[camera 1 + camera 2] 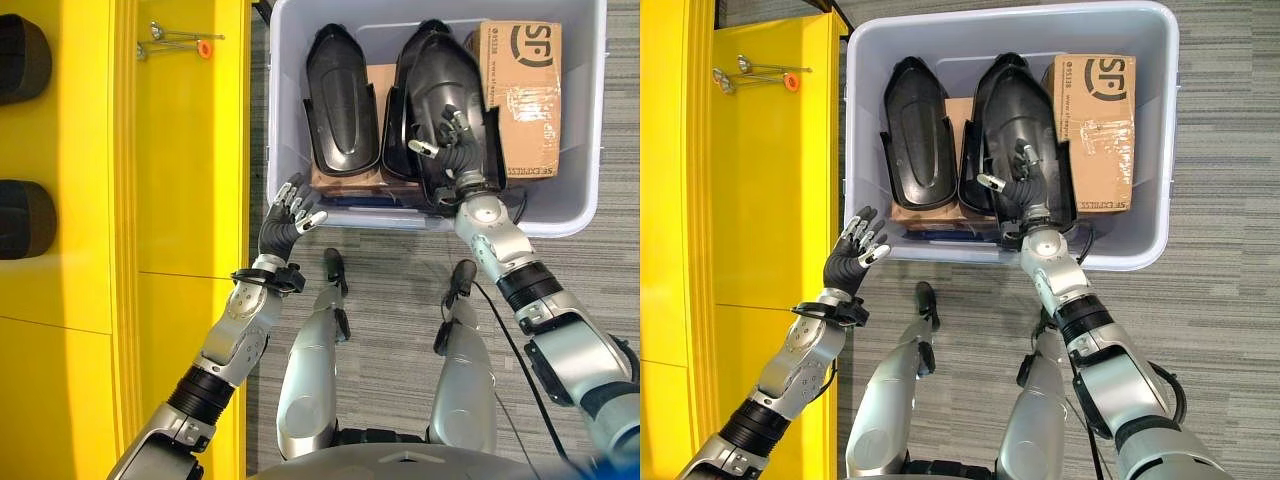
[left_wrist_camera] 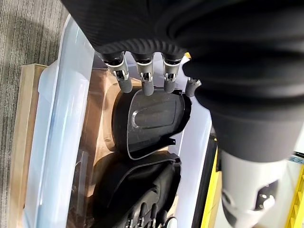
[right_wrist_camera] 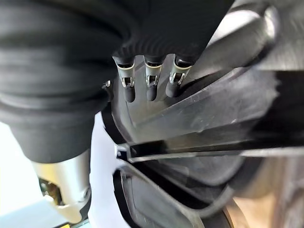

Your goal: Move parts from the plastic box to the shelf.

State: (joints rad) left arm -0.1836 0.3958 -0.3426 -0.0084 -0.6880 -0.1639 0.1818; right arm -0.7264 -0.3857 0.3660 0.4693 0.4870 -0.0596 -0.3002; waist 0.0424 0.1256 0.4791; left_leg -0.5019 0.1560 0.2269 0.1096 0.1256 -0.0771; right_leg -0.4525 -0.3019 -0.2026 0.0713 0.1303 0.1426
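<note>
Parts lie in the plastic box [image 1: 575, 200]; the right hand [image 1: 1025, 190] rests with relaxed fingers on the right black part [image 1: 440, 90]. It should curl round its rim before lifting. The left hand [image 1: 290, 215] hovers open outside the box.

Light was bright and even from overhead. Glare streaked the yellow shelf [image 1: 180, 150] and glossy black parts [image 1: 342, 100]. Soft shadows fell inside the plastic box [image 1: 865, 140]. Wrist views were blurred close up, ribbed covers out of focus.
</note>
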